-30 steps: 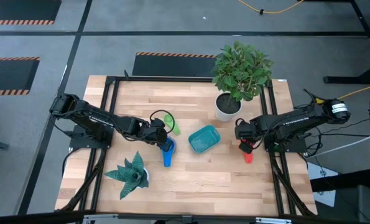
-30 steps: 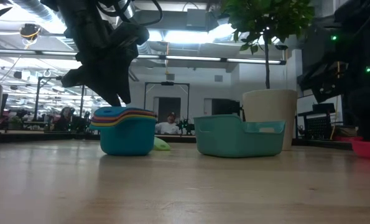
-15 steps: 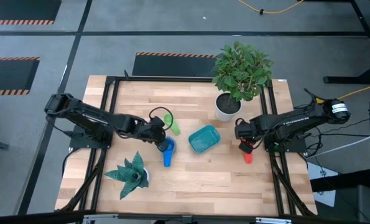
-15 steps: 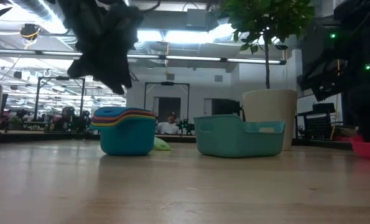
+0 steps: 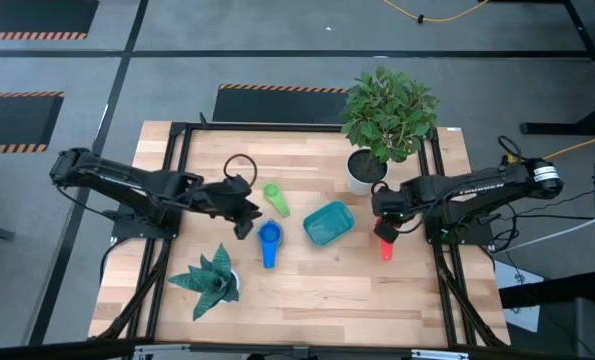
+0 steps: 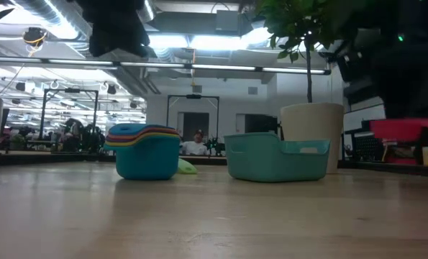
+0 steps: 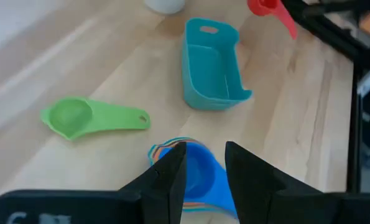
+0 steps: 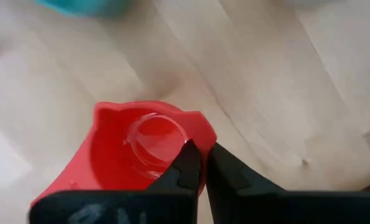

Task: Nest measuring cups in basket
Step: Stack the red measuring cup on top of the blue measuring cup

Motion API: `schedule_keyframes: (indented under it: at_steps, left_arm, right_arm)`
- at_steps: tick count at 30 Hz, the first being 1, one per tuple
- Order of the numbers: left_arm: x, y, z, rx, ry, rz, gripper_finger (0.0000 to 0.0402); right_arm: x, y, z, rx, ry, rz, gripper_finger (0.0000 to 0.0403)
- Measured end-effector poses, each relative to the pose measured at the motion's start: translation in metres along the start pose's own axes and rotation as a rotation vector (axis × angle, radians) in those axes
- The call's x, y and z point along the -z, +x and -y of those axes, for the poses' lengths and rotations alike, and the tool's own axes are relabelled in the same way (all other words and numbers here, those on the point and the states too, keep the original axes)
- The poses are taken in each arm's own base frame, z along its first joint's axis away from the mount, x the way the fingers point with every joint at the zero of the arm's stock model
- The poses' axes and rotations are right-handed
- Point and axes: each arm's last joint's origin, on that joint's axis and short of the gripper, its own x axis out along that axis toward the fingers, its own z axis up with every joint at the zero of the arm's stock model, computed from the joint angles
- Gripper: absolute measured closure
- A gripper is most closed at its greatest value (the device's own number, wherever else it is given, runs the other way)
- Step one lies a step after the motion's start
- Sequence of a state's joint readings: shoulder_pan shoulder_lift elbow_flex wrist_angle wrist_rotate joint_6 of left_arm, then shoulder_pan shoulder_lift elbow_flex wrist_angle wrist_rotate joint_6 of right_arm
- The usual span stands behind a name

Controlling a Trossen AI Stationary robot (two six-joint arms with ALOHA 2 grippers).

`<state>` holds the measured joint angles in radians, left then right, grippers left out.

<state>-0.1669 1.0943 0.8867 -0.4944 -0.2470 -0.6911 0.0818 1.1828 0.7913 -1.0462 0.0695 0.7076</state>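
Note:
A stack of nested measuring cups [image 5: 269, 240], blue on the outside, stands on the table with its handles toward the near edge; the low view [image 6: 145, 151] shows several coloured rims. The green cup [image 5: 275, 197] lies alone just beyond it. The teal basket [image 5: 327, 223] sits right of the stack. My left gripper [image 5: 239, 210] hangs open above the table, left of the stack, which shows beyond its fingers [image 7: 197, 180]. My right gripper [image 5: 382, 222], right of the basket, is shut on the red cup [image 5: 383, 243]. My right gripper pinches the red cup's rim [image 8: 194, 140], one finger inside the bowl and one outside. It comes from above. The cup is lifted clear of the table and hangs about level [image 6: 404, 128], its handle [image 5: 385, 252] toward the near edge.
A white pot with a leafy plant [image 5: 365, 170] stands behind the basket, close to my right arm. A small spiky plant [image 5: 209, 278] sits near the front left. A black cable loop [image 5: 239, 168] lies behind my left gripper. Bare wood spreads in front of the basket.
My left gripper has risen, leaving the stack in place. My right gripper has lifted the red cup off the table and carried it a little left, toward the basket.

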Motion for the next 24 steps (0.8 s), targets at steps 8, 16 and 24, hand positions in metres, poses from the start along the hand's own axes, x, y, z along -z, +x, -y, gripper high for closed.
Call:
schedule_keyframes:
  at_steps: [8, 16, 24]
  left_arm:
    - [-0.002, -0.036, -0.01, 0.035, 0.208, 0.051, 0.0298]
    - [0.002, -0.078, -0.028, 0.055, 0.248, 0.096, 0.0298]
    - [0.008, -0.112, -0.045, 0.069, 0.231, 0.178, 0.0298]
  right_arm:
    - [-0.018, -0.037, -0.013, -0.109, 0.057, 0.101, 0.0385]
    - [-0.031, -0.059, -0.021, -0.208, 0.119, 0.202, 0.0385]
    - [-0.046, -0.064, -0.034, -0.328, 0.13, 0.329, 0.0384]
